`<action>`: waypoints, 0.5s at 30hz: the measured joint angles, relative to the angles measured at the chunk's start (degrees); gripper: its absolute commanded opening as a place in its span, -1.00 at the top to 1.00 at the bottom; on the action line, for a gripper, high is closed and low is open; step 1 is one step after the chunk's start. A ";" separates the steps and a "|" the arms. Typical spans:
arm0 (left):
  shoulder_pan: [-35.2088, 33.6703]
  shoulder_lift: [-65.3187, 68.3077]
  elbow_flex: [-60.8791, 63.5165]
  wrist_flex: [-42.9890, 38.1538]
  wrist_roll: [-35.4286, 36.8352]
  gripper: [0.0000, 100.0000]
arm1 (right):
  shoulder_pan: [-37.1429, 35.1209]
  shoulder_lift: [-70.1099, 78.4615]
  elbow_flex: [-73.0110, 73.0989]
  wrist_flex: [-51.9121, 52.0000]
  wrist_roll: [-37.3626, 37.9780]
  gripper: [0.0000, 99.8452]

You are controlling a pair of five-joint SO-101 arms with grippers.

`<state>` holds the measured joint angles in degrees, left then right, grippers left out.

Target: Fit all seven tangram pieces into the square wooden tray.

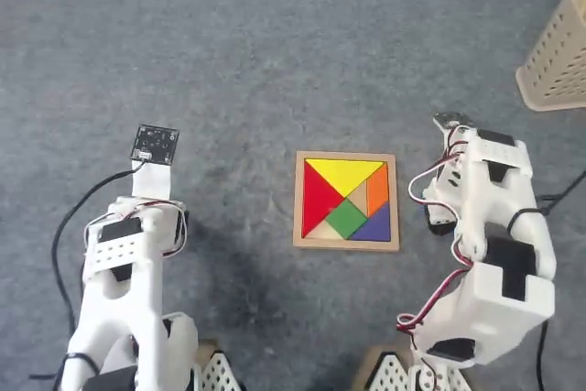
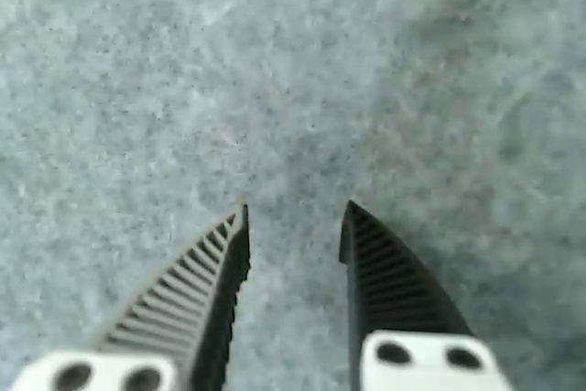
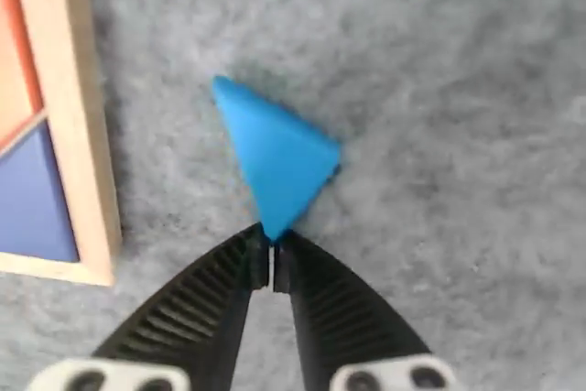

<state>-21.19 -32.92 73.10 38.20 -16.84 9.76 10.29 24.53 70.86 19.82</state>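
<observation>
Right fingers [image 3: 240, 267] pinch blue triangle [image 3: 279, 157] corner beside tray [image 3: 78, 135]; left fingers [image 2: 218, 267] parted over carpet [image 2: 293, 61].

Left tool [image 2: 295, 219] spread apart, right tool [image 3: 271, 243] closed.

We are seeing a grey carpeted counter [image 1: 229, 70]: a blue triangle [image 3: 275, 157] is lying at the right jaws' tips, the wooden tray [image 3: 71, 135] resting nearby.

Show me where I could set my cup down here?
Bare carpet lies beyond the tray, and between the tray and the left gripper. Right of the tray is crowded: the right gripper sits at a blue triangle there.
</observation>
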 measured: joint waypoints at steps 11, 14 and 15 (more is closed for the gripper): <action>0.00 0.00 0.00 0.00 0.00 0.70 | -8.35 -9.93 -3.43 4.84 3.43 0.97; 0.00 0.00 0.00 0.00 0.00 0.70 | -9.58 -10.29 -3.43 4.84 6.59 0.87; 0.00 0.00 0.00 0.00 0.00 0.70 | -9.58 -10.29 -3.43 4.84 7.03 0.84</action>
<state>-21.19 -32.92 73.10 38.20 -16.84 0.18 0.00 21.10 75.69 26.86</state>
